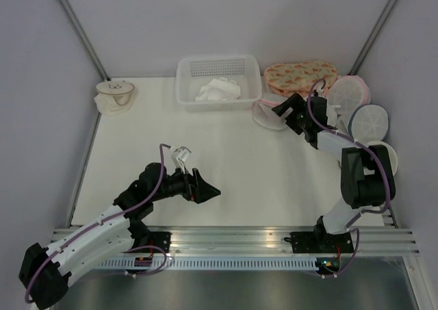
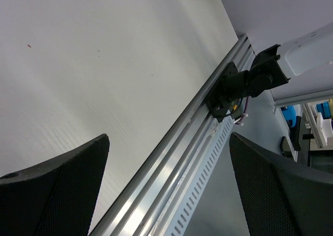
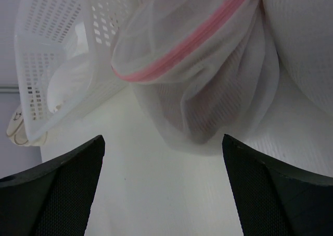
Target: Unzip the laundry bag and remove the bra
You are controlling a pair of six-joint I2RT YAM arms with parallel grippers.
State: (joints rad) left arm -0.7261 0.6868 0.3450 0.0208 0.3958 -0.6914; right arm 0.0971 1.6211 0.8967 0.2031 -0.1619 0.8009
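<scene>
Laundry bag [image 3: 192, 90] beside one basket [image 1: 205, 67], left end effector [image 2: 167, 142], right end effector [image 3: 162, 139] both wide

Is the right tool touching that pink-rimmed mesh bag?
Cannot tell. In the right wrist view the laundry bag sits between the fingers of the open right tool; one finger overlaps its edge, no clear gap or contact.

The top camera sits high behind my bases, looking down over the whole white table [image 1: 260, 173]. My left wrist camera looks low past my left pincer [image 2: 167, 136] at the silver slotted rail [image 2: 192, 158] beyond it — the top view shares that rail. My right wrist camera sits close to the white mesh bag with a pink zip rim [image 3: 197, 90] just ahead of my right pincer [image 3: 163, 137], with the white perforated plastic basket [image 3: 57, 64] ahead-left — both seen from above too.
</scene>
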